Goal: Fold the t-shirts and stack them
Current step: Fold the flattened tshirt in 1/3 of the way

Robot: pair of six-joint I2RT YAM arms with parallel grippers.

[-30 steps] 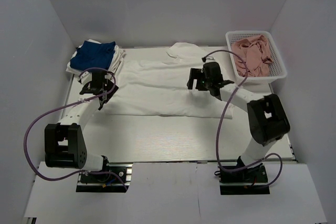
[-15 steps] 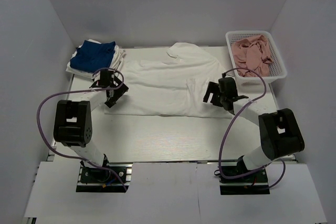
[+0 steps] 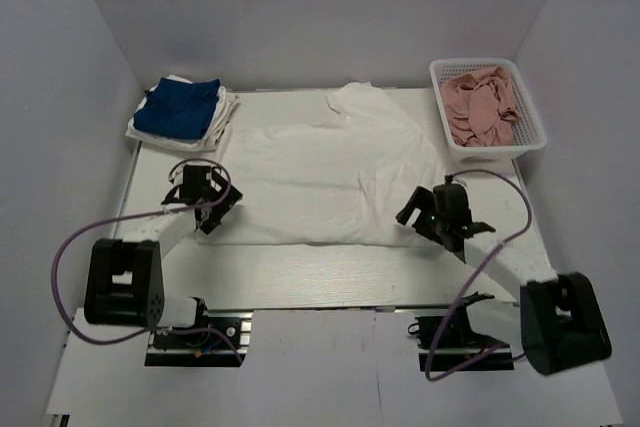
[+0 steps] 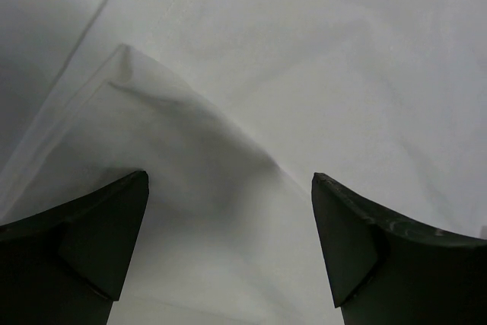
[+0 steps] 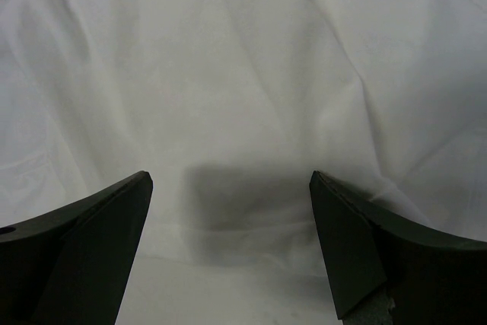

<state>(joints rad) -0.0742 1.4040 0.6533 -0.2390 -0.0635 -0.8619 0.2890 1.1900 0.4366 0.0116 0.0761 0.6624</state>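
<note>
A large white t-shirt (image 3: 320,172) lies spread across the table's middle, its collar end at the right. My left gripper (image 3: 207,209) is open over the shirt's near left corner; the left wrist view shows that corner (image 4: 221,180) lifted into a ridge between the fingers. My right gripper (image 3: 422,215) is open over the shirt's near right edge, which shows creased in the right wrist view (image 5: 228,211). A folded royal-blue t-shirt (image 3: 180,107) lies on a folded white one (image 3: 222,117) at the back left.
A white basket (image 3: 530,137) with pink cloth (image 3: 482,102) in it stands at the back right. White walls close in the table on three sides. Purple cables loop from both arms.
Both grippers have moved toward the near edge of the white shirt. The right arm has swung out right and low. The shirt's right side has shifted and spread.
</note>
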